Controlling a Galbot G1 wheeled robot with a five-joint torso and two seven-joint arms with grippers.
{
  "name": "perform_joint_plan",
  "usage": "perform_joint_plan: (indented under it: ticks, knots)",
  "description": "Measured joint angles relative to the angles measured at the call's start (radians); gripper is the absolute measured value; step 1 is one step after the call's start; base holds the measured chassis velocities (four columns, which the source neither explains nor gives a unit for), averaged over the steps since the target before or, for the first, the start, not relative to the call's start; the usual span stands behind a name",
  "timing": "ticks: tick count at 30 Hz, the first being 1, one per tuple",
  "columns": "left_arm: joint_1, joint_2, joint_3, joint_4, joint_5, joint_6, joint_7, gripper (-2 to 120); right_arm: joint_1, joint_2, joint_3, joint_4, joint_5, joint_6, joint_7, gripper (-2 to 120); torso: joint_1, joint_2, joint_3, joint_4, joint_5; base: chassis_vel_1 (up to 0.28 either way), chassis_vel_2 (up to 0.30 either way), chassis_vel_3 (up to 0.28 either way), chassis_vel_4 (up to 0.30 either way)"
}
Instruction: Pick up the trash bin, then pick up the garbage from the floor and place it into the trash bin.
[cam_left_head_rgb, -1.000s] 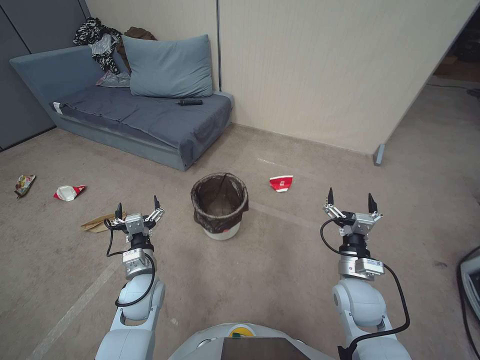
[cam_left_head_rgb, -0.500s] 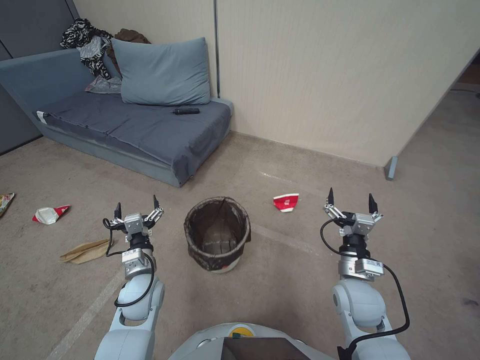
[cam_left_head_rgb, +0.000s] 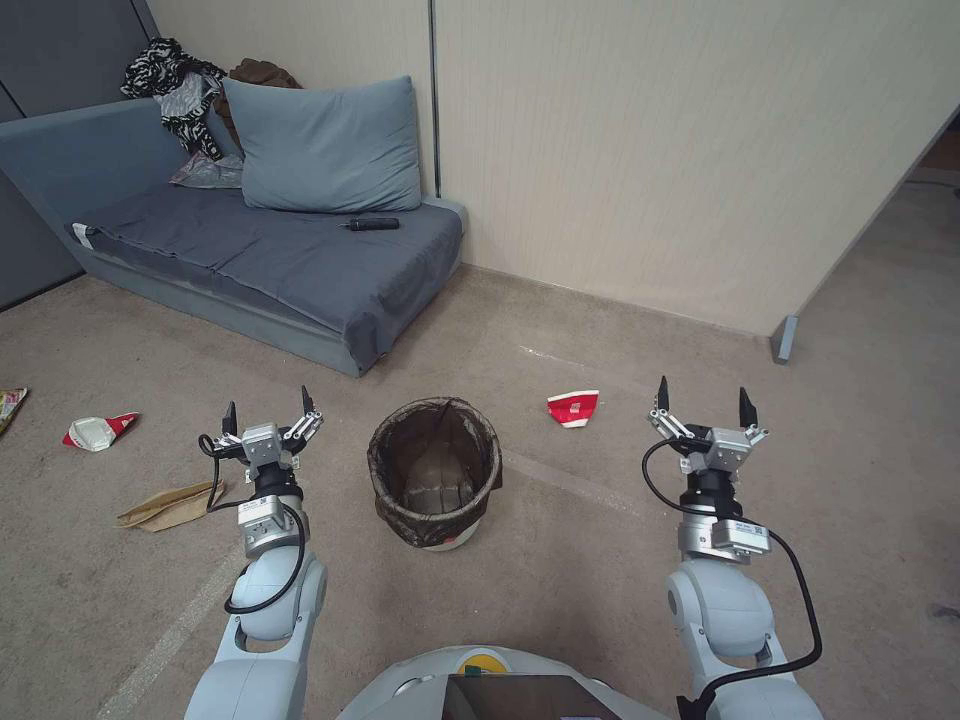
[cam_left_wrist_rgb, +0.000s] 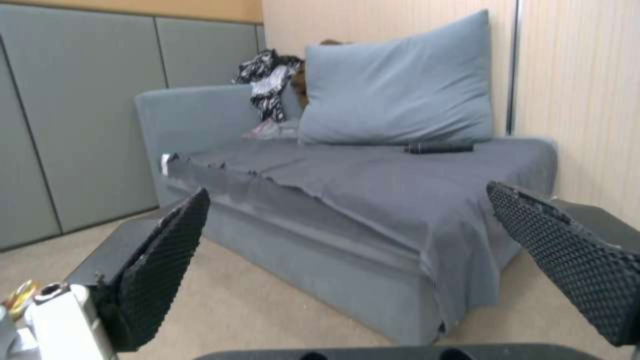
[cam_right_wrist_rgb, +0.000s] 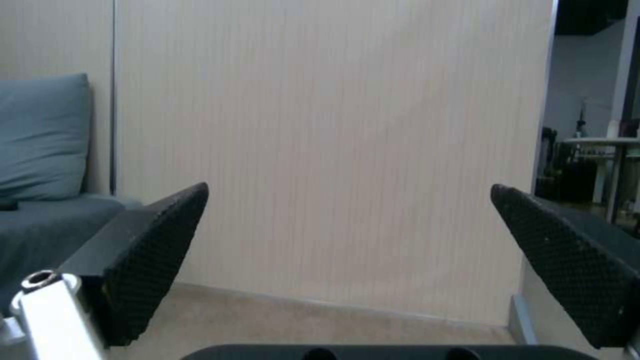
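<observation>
Bag-lined trash bin (cam_left_head_rgb: 434, 486) upright on the carpet, between two raised arms. Left gripper (cam_left_head_rgb: 267, 409) just beside the bin, fingers spread, holding nothing; right gripper (cam_left_head_rgb: 704, 397) well apart, likewise spread and empty. Crushed red cup (cam_left_head_rgb: 573, 407) beyond the bin, another (cam_left_head_rgb: 98, 431) and a tan paper bag (cam_left_head_rgb: 168, 506) lying off to the left.

Your head camera looks forward and down from above both arms, the sofa (cam_left_head_rgb: 270, 250) at 11 o'clock and the wall panel (cam_left_head_rgb: 680, 150) at 1 o'clock. Your left wrist camera sits low, facing that sofa (cam_left_wrist_rgb: 373, 200) closely. Your right wrist camera faces the panel (cam_right_wrist_rgb: 333, 150), catching the shared pillow (cam_right_wrist_rgb: 40, 135) at its edge
</observation>
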Motion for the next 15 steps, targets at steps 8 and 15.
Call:
perform_joint_plan:
  ticks: [8, 15]
  knots:
    - [-0.013, 0.135, 0.013, -0.049, -0.088, 0.034, 0.006, 100, -0.002, -0.012, 0.003, -0.001, 0.016, -0.001, 0.007, 100, 0.0, 0.0, 0.0, 0.0, -0.0002, 0.0, 0.0, 0.0, 0.0]
    - [-0.035, 0.309, 0.042, -0.067, -0.21, 0.058, 0.014, 100, -0.001, -0.019, 0.004, -0.005, 0.028, -0.002, 0.01, 100, 0.0, 0.0, 0.0, 0.0, -0.0002, 0.0, 0.0, 0.0, 0.0]
